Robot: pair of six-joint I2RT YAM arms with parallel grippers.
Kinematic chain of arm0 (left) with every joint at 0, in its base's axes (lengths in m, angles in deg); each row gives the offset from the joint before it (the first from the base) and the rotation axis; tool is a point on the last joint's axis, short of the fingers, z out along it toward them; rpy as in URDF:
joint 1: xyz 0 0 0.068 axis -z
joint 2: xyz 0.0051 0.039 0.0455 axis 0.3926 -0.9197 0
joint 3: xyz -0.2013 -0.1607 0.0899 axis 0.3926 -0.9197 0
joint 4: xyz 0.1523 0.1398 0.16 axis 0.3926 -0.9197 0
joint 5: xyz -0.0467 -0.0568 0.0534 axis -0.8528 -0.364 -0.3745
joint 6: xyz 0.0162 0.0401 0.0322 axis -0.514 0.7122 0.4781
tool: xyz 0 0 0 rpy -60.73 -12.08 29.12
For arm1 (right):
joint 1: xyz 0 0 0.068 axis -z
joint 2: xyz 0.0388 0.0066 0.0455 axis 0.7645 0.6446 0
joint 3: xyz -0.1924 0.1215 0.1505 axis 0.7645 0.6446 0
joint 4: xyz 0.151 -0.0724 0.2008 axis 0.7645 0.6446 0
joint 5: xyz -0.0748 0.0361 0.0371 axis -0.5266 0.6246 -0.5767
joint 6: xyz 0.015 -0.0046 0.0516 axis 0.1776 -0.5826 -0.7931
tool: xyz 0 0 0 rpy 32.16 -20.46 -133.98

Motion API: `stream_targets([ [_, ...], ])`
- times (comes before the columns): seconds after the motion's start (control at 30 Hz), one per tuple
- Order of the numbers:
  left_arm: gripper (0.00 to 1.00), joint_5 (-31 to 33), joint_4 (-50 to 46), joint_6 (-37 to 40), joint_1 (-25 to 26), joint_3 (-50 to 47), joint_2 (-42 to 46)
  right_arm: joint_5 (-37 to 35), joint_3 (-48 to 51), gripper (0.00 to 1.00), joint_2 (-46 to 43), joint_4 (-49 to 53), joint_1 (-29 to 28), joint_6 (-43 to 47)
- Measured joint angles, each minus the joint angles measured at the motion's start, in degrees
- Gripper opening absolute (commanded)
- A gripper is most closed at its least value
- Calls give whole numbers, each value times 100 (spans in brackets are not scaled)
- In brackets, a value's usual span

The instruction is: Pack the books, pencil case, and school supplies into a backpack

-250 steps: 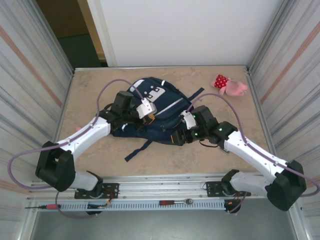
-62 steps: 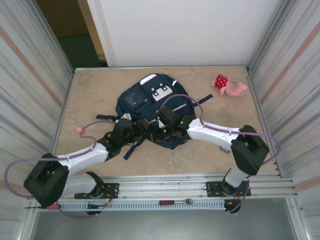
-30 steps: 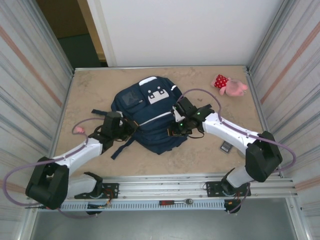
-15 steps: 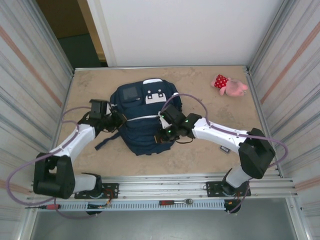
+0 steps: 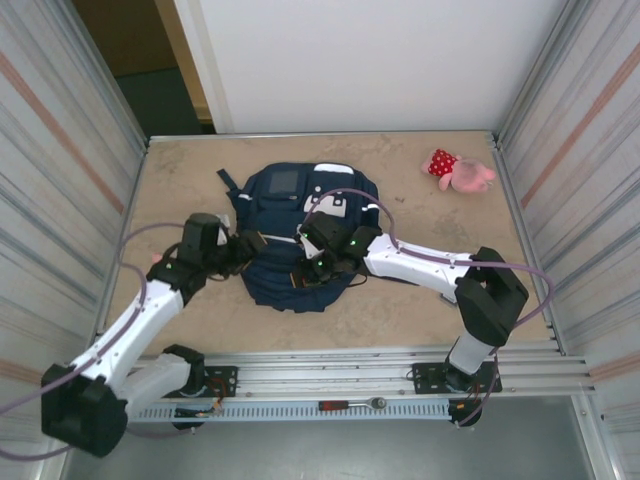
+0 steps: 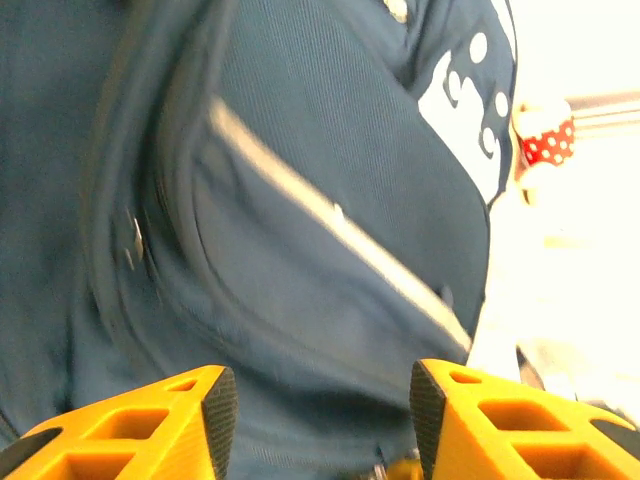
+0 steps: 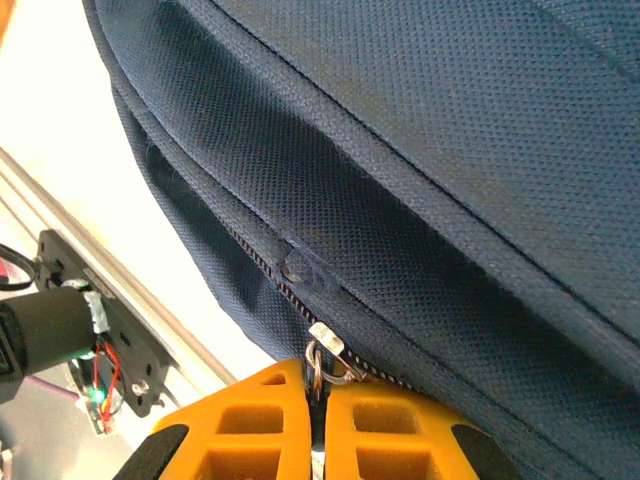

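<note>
Navy fabric of the one backpack (image 5: 300, 235) lies mid-worktop (image 5: 180, 180), with bare surface open on every side up to the metal walls. One pink plush toy (image 5: 458, 170) sits well apart in the far right corner. Of the two grippers, the left gripper (image 6: 320, 400) stands with jaws apart at the backpack's left flank; the right gripper (image 7: 318, 390) is pinched closed on the zip pull (image 7: 325, 355) at its near edge

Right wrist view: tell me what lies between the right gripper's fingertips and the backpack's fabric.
A small metal zipper pull, pinched by the shut right gripper and joined to the zipper line of the backpack; the right wrist view shows it.
</note>
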Motion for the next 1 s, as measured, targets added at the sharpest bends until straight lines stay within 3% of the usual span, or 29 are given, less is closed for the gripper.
stream_targets([
  [0.17,51,216,55,-643,693,-291,-195,13,0,0,31,0,-13,2],
  [0.4,47,398,754,-1211,946,-291,-999,-37,-2,0,31,4,-44,2],
  [0.47,39,457,894,-1360,986,-302,-1156,-76,-2,0,31,4,-44,2],
  [0.63,1,568,1191,-1602,1012,-463,-1290,-160,22,0,26,17,-35,7],
  [0.8,0,643,1023,-1414,881,-459,-1012,-96,299,0,-212,125,254,129],
  [1.0,0,339,664,-846,337,-459,-455,190,658,0,-772,605,1274,678],
])
